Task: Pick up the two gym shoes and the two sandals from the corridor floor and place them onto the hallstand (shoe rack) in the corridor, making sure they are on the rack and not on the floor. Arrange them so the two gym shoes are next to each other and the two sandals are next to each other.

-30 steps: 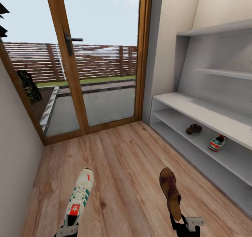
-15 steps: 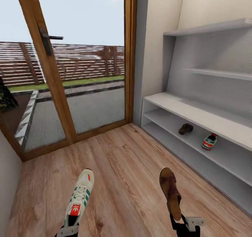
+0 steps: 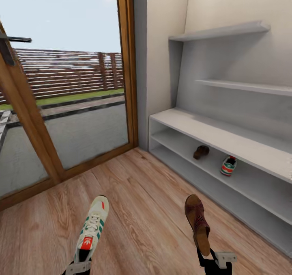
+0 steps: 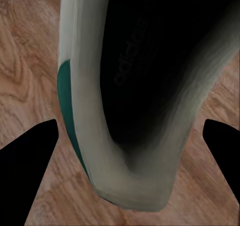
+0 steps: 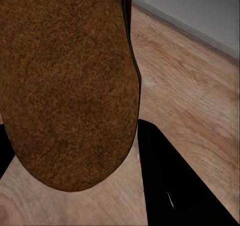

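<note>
The left hand (image 3: 78, 267) stays clamped on a gym shoe (image 3: 92, 227), the right hand (image 3: 213, 262) on a sandal (image 3: 197, 223). The view has swung right; the hallstand (image 3: 227, 137) already holds another sandal (image 3: 200, 151) and sneaker (image 3: 228, 165). The left wrist view looks into the shoe's dark opening (image 4: 160, 71).

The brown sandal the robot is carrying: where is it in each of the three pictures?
Head view: the held sandal is low, right of centre, above the right gripper.
Right wrist view: its sole looms close up.
Left wrist view: not in it; the gym shoe is there.
Shared landmark: the wood floor.
</note>
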